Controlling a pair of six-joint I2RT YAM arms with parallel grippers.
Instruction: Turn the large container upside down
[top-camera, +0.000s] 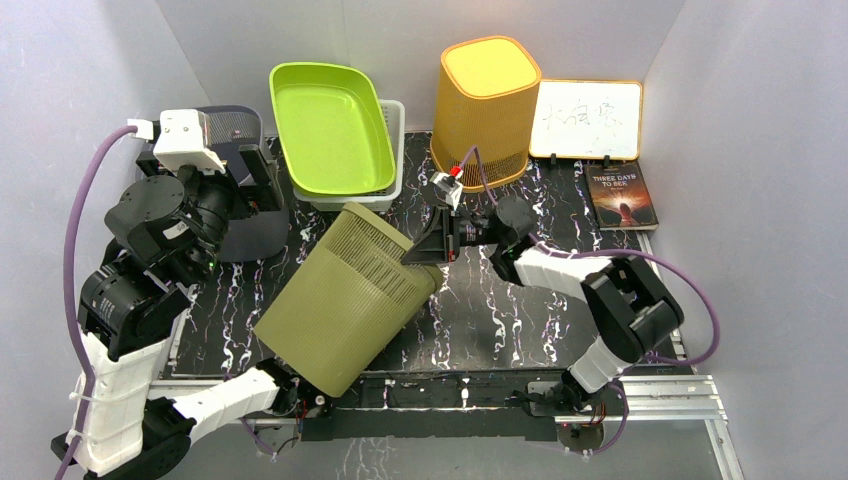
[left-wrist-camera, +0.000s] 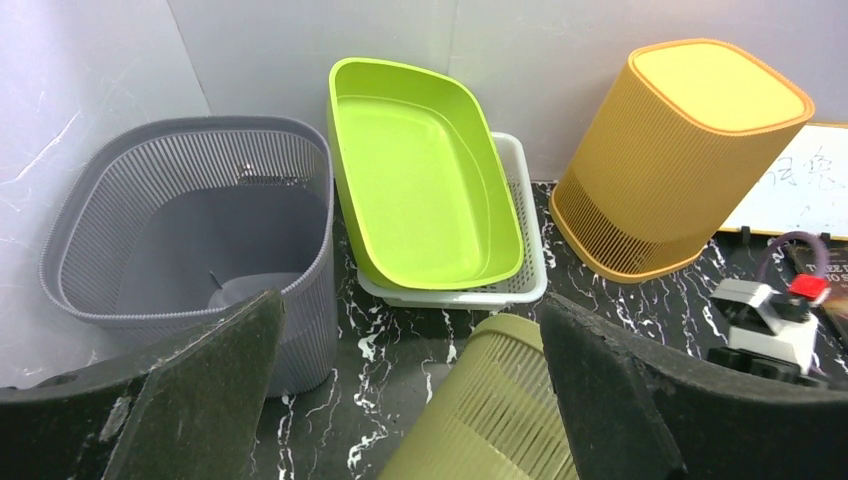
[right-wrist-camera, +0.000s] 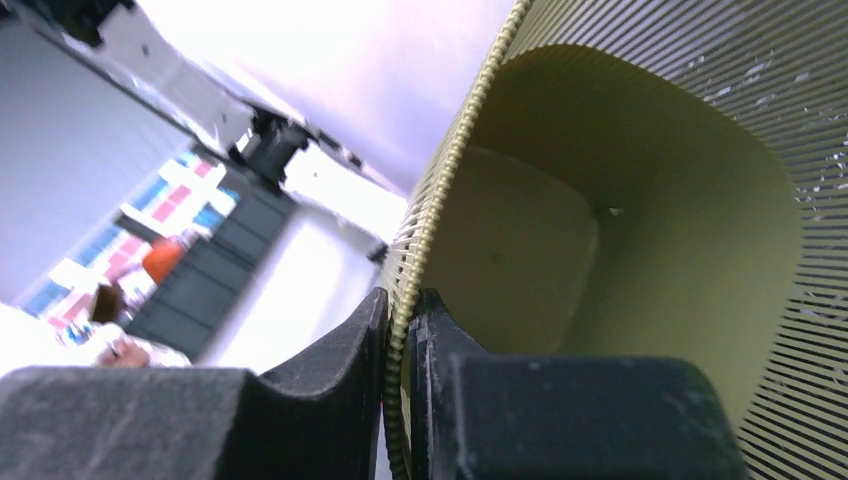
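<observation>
olive bin (top-camera: 345, 300) is tipped over in the middle of the table (top-camera: 480, 320), mouth pointing at the right gripper (right-wrist-camera: 398, 310), which is pinched tight on its rim. left gripper (left-wrist-camera: 410, 350) gapes wide, holding nothing, clear of the bin.

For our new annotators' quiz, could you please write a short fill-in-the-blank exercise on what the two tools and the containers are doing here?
The right tool is shut on the ____ of the olive container.
The left tool stands ____ and holds nothing.
The lime tray leans in the ____ basket.
The orange container rests with its base facing ____.
Missing words: rim; open; white; up.
</observation>
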